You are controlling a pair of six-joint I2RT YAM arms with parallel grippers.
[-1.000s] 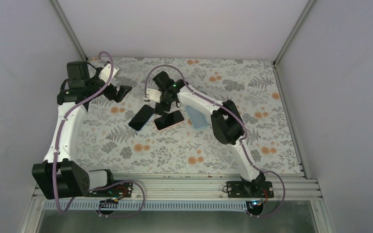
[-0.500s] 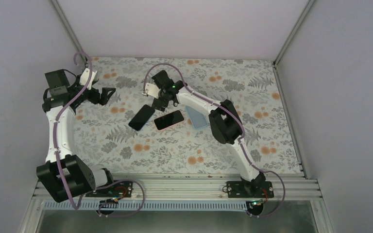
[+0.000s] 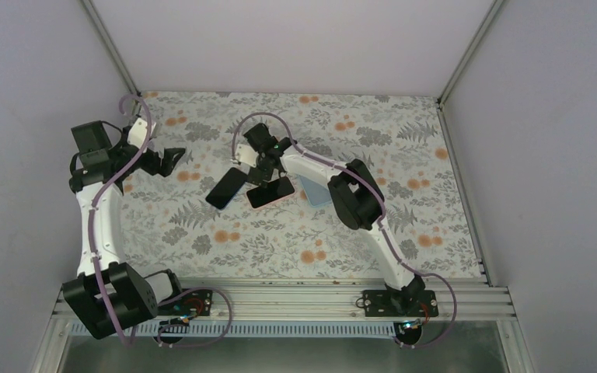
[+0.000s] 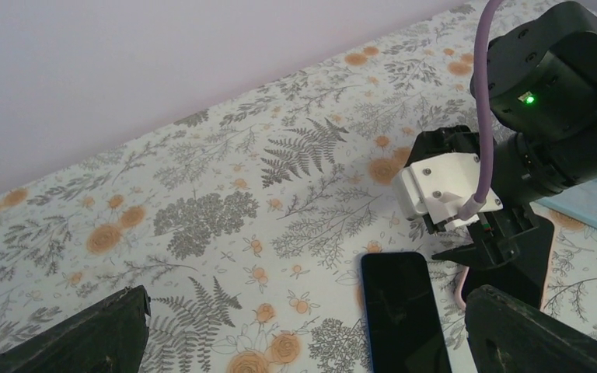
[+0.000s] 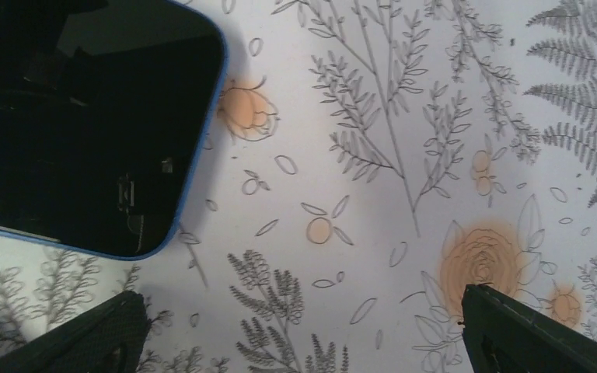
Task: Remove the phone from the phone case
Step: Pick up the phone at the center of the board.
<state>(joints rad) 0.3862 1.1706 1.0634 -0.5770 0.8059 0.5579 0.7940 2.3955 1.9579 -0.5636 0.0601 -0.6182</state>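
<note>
right fingers hover released over the phone in its pink phone case on the counter, just right of a blue-edged phone. left fingers are released, well apart at left. extraction seems unstarted: next, pin the case and pry.

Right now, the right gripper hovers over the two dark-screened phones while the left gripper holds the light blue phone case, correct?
No: the left gripper is open and holds nothing. The light blue phone case lies on the table beside the right arm, as the top external view shows. The right gripper hovers at the edge of the pink-cased phone only, not over both dark-screened phones.
</note>
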